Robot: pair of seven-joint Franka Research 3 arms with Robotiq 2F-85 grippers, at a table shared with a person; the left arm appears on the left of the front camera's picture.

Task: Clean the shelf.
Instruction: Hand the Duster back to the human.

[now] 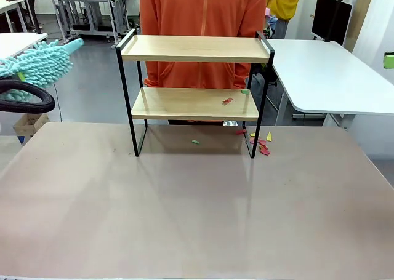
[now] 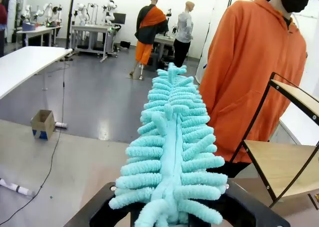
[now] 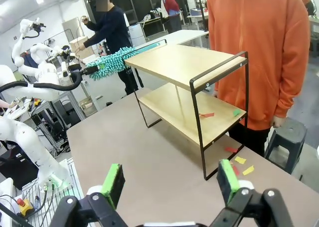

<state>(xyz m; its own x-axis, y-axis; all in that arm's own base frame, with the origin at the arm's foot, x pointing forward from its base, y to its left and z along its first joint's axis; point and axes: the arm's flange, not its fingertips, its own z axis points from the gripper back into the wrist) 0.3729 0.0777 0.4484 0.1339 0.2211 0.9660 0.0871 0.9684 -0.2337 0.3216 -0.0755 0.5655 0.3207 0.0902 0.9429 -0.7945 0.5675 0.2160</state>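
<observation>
Shelf [image 1: 195, 77] stands at the far middle of the surface [image 1: 184, 212], directly in front of the person in orange [image 1: 203, 21] on the other side. Both boards level, rack upright.

Top board: looks bare from the front and from my right wrist view. No scraps seen on it.

Lower board: not clean. A red scrap [image 1: 228, 100] and a green scrap [image 1: 245, 92] lie toward its right end, near the right rear post.

Under and around the rack: one green scrap [image 1: 195, 141] on the surface between the legs; a small cluster of red and yellow scraps [image 1: 261, 143] just beside the right front leg. I cannot say whether these came off the shelf.

My left jaws are closed on the head of a teal fluffy duster [image 2: 172, 152]; its handle points out toward the left end of the shelf, at about top-board height, well apart from it and not touching.

My right jaws [image 3: 169, 184] stand wide open, green pads [image 3: 113, 183] apart, empty, hanging back over the near surface and facing the rack's right end.

Judgement: early to middle. Lower board remains to be swept; the litter on the surface may need clearing too.
</observation>
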